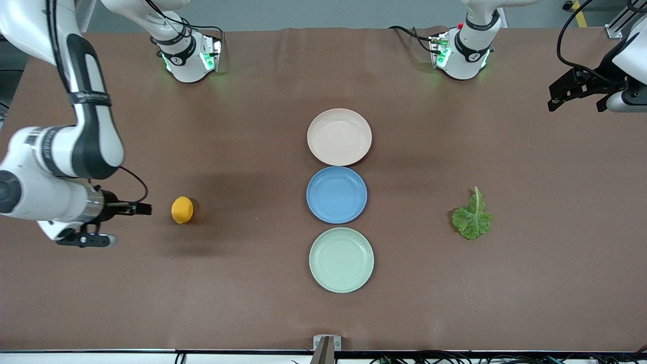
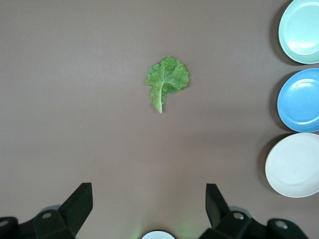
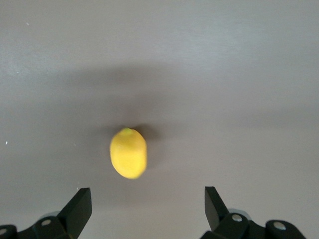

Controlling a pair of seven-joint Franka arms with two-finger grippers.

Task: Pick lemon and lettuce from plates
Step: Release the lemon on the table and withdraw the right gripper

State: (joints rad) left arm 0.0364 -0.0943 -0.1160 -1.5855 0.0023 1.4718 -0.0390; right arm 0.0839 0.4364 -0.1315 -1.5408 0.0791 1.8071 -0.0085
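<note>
A brown cloth covers the table from edge to edge, creased near the top edge. Grey floor shows above it. Lighting is even.

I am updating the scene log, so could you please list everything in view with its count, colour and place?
lemon: one, orange-yellow, on the bare table toward the right arm's end.
lettuce: one, green, on the table toward the left arm's end.
plates: three in a mid-table row; beige-pink plate farthest from the front camera, blue plate in the middle, mint green plate nearest; all empty.
table: one, brown.
right gripper: open, beside the lemon.
left gripper: open, raised at its end of the table.
</note>
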